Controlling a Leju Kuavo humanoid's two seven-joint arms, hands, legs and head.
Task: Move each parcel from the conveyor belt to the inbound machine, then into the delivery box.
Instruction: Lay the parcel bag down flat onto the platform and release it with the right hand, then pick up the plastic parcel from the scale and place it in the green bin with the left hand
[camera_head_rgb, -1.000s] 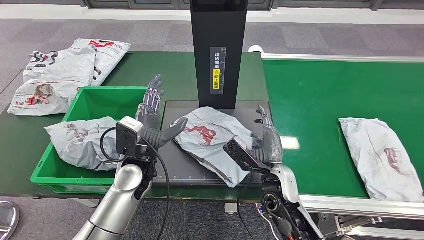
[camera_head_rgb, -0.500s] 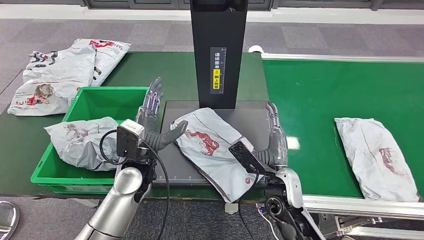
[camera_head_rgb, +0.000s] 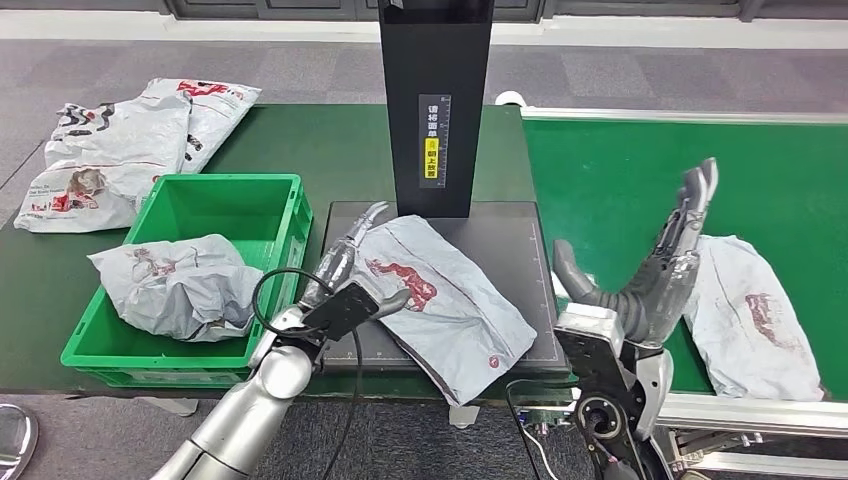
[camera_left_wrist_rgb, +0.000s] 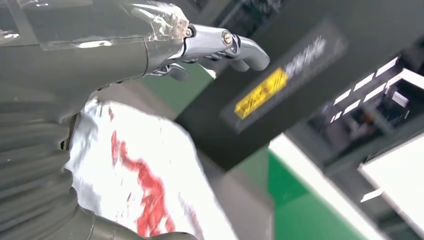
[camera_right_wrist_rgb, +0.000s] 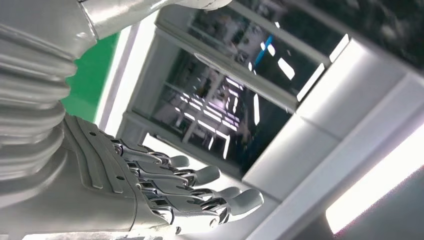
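A grey parcel with red print (camera_head_rgb: 440, 300) lies flat on the black platform (camera_head_rgb: 500, 235) of the inbound machine, one corner hanging over the front edge. My left hand (camera_head_rgb: 350, 275) rests at the parcel's left edge, its fingers (camera_head_rgb: 362, 222) stretched along it and spread, gripping nothing. The left wrist view has the same hand (camera_left_wrist_rgb: 125, 50) above the parcel (camera_left_wrist_rgb: 135, 175). My right hand (camera_head_rgb: 660, 265) is raised and open over the left part of the green conveyor belt (camera_head_rgb: 620, 190), fingers (camera_right_wrist_rgb: 200, 197) straight. Just right of it lies a second parcel (camera_head_rgb: 755, 320).
The machine's black column (camera_head_rgb: 435, 100) stands behind the platform. Left of the platform, a green delivery box (camera_head_rgb: 215, 200) holds one parcel (camera_head_rgb: 175, 285). More parcels (camera_head_rgb: 120, 140) are piled on the table's far left.
My right hand let go of the platform parcel and swung up and right over the belt. My left hand turned down and moved right onto the parcel's edge. The belt parcel drifted left.
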